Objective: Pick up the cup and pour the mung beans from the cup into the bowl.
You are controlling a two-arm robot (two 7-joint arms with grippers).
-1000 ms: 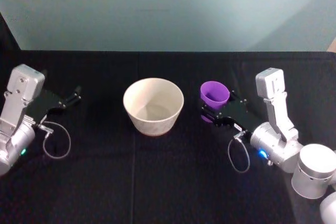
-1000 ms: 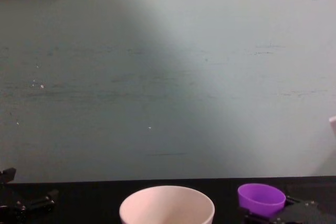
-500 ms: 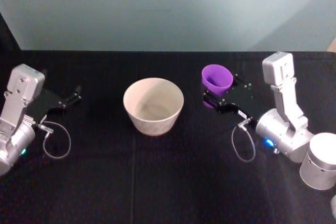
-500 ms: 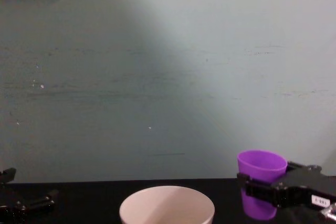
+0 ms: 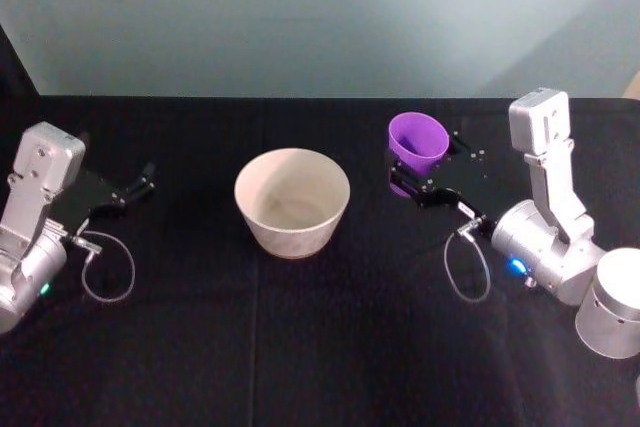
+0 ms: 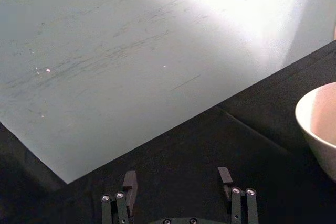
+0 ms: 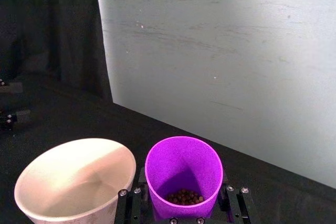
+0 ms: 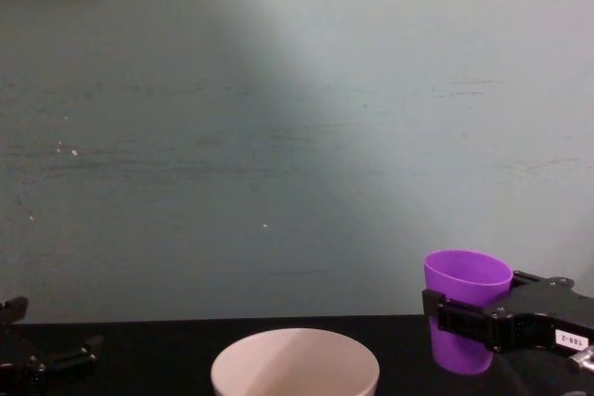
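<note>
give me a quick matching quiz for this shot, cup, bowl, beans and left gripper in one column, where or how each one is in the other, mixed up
Column one
1. cup
2. bowl
3. beans
4. left gripper

Column two
a. jaws open, holding nothing
b. lying in the bottom of the cup
c. upright, held by the right gripper
d. standing on the black table

Pairs: 1-c, 2-d, 3-b, 4-a
</note>
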